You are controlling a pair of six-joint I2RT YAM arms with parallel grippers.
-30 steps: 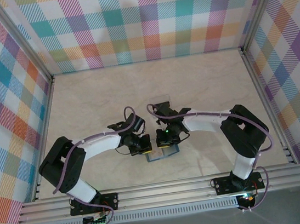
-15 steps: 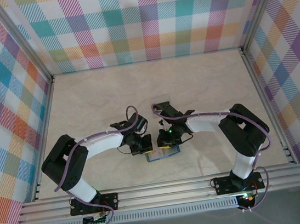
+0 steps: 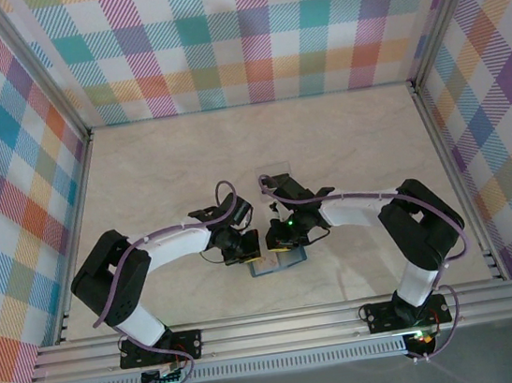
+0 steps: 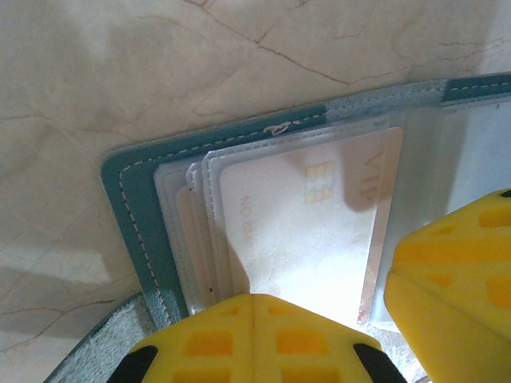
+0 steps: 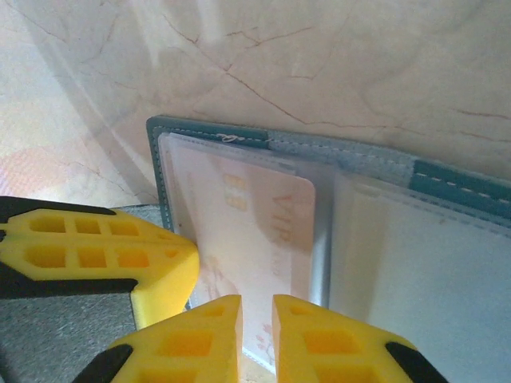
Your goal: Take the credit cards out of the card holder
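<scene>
Top external: holder [image 3: 280,265] lies open on the table [image 3: 353,141]. Left end effector [image 4: 252,311], pressed together, rests on its edge; right end effector [image 5: 257,311] stands nearly closed around its sleeved card [image 5: 251,231], grip unclear.

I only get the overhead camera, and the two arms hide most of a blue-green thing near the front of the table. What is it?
Observer: The left wrist camera shows a card holder lying open, with a pale credit card bearing a gold chip in its clear sleeve.
Visitor: Has a pincer grabbed that card?
Observer: I can't tell. On the right wrist camera, the right pincer has a narrow gap between its fingers, right at the card.
</scene>
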